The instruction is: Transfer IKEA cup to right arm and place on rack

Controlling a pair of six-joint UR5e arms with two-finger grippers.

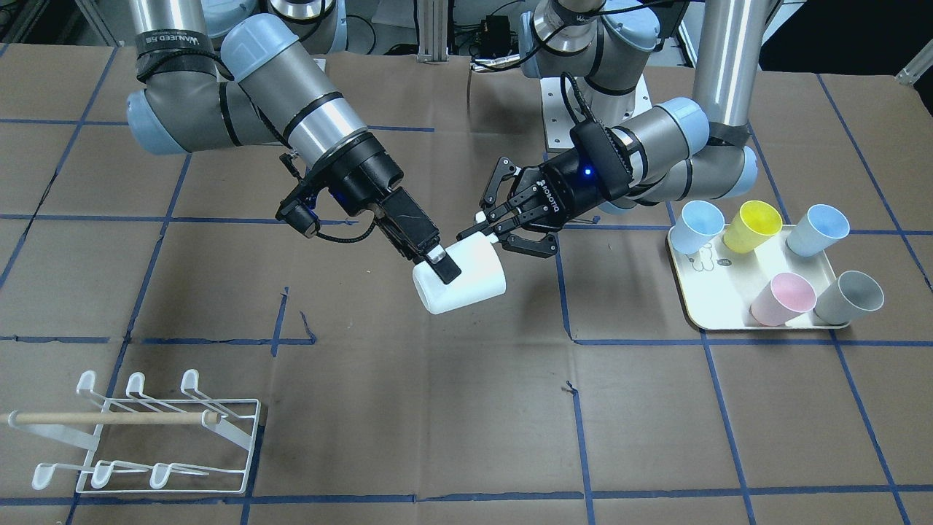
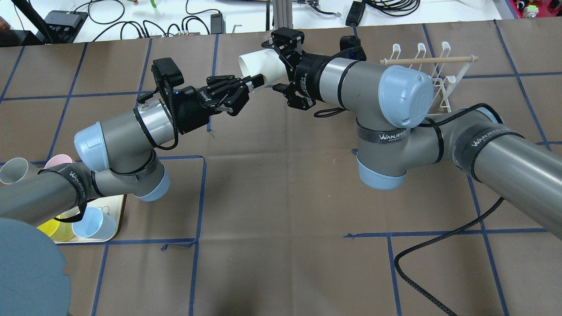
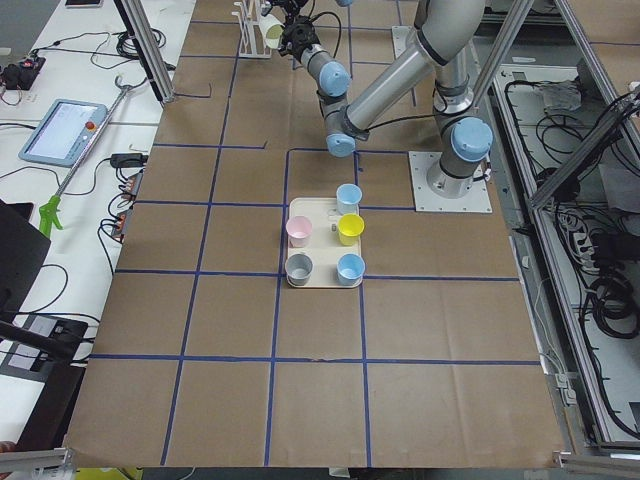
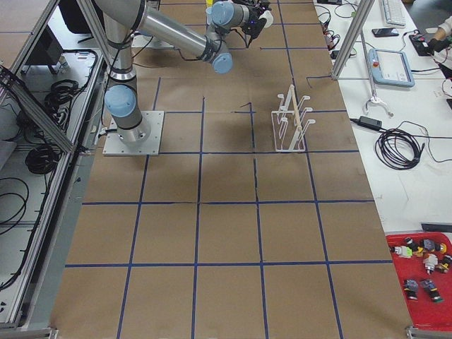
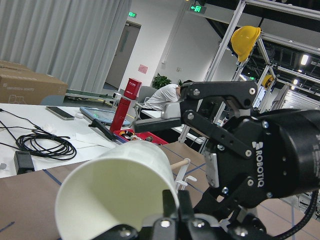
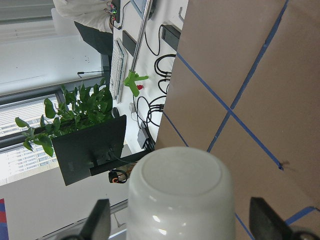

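I'm pinching the cup (image 1: 466, 281) by its rim with the left gripper (image 1: 487, 227), presenting its base so the right gripper (image 6: 182, 222), fingers spread, can close.

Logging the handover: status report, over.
Left gripper shut on cup rim. Right gripper open, straddling cup base. No obstacle seen toward rack.

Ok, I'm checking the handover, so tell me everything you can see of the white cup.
The white cup looks like smooth plastic, tapered, empty, with a flat base. It hangs on its side above the table, mouth toward the left pincer, which pinches its rim. The right pincer straddles its base end, fingers seemingly clear of its sides.
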